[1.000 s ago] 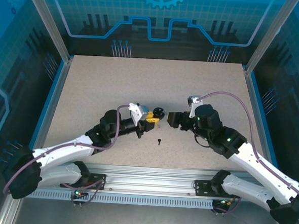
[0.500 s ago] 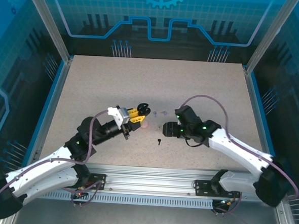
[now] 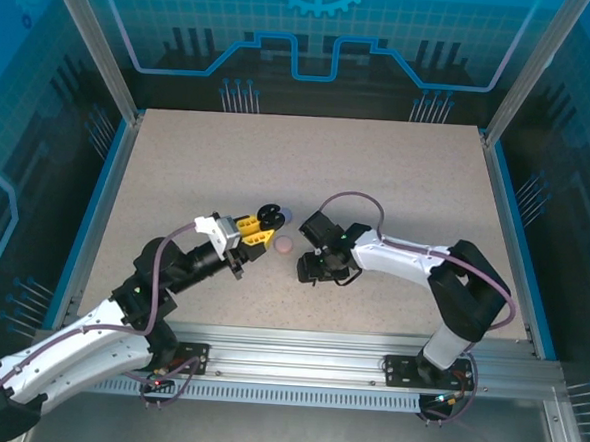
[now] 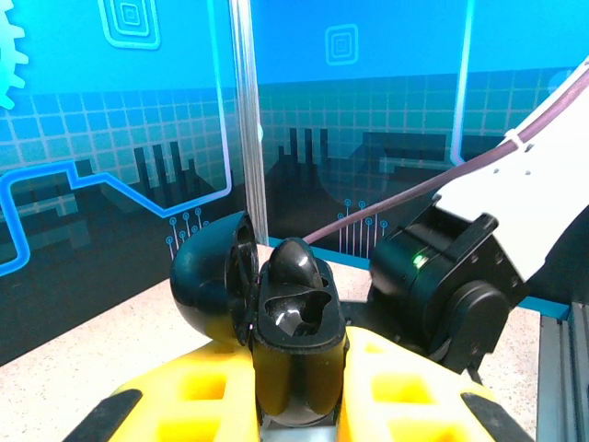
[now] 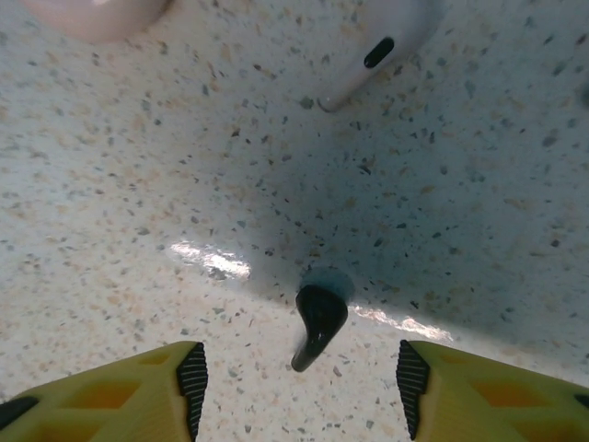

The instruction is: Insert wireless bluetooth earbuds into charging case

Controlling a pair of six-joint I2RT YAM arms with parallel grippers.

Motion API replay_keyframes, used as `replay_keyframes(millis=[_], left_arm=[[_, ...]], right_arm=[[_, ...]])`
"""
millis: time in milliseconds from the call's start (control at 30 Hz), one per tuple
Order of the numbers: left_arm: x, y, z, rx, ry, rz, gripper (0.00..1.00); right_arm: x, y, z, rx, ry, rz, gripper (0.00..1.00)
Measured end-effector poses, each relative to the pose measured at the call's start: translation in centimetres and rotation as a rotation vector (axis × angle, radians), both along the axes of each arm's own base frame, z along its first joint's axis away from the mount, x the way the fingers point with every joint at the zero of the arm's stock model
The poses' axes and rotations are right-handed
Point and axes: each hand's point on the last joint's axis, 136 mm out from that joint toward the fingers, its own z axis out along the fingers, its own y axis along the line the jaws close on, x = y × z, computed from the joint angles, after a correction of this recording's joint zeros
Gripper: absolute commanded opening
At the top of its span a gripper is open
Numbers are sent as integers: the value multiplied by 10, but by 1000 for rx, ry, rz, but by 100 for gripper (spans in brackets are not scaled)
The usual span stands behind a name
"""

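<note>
Black earbud (image 5: 319, 324) flat, stem toward right end effector (image 5: 301, 382), spread wide; left end effector (image 4: 294, 401) clamps case (image 4: 216, 285)

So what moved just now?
The right tool swung left and nearer the bases; its open fingers now straddle the black earbud. The left tool drew back left, still gripping the open black charging case. The earbud lies where it was.

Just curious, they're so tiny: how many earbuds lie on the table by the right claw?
2: a black earbud in the gap of the open right gripper, and a pale earbud farther ahead. Others may be hidden.
</note>
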Motion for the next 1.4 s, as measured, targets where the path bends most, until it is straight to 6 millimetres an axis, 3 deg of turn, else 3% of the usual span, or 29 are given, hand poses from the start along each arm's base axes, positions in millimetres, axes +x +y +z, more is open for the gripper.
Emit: replay_keyframes(millis=[233,433,733,1400], left_arm=[[1,1,-4,11,12,6,4],[1,1,-4,11,12,6,5],[1,1,-5,15,14,7,5],[3,2,-9,27,27,18,5]], right_arm=[[1,3,-14,-42,23,3,50],[6,0,-14,-86,5,-2,45],[7,4,-21,-126,10,8,45],[6,17,-14,-123,5,49,40]])
